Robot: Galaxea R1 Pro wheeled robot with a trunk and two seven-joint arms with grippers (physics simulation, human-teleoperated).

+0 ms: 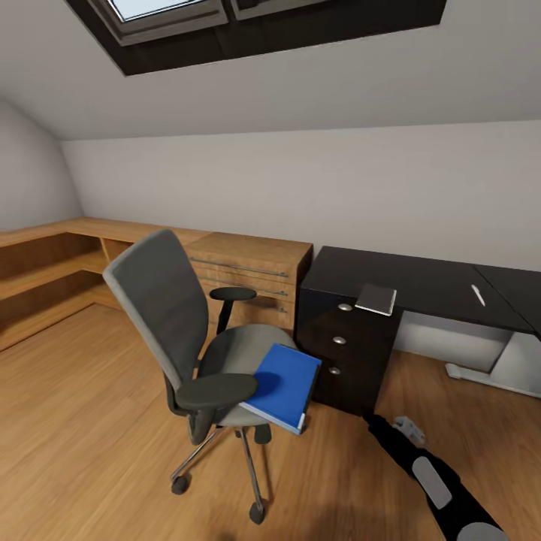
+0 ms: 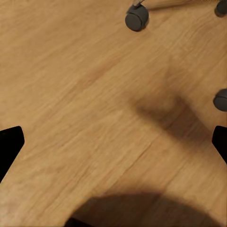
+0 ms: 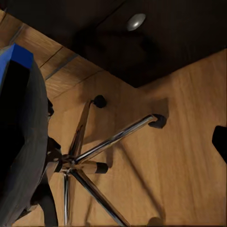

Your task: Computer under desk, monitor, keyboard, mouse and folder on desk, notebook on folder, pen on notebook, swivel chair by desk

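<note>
A pale sloped ceiling (image 1: 315, 83) holds a dark-framed skylight (image 1: 248, 26) above off-white walls (image 1: 300, 188). Warm wooden plank flooring (image 1: 83, 421) meets a low light-wood cabinet with open shelves (image 1: 90, 259).

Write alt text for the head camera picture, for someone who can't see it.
A grey swivel chair stands on a wood floor with a blue folder lying on its seat, overhanging the front edge. Behind it, a black desk with drawers holds a small dark notebook and a white pen. The robot's right arm reaches in from below.
</note>
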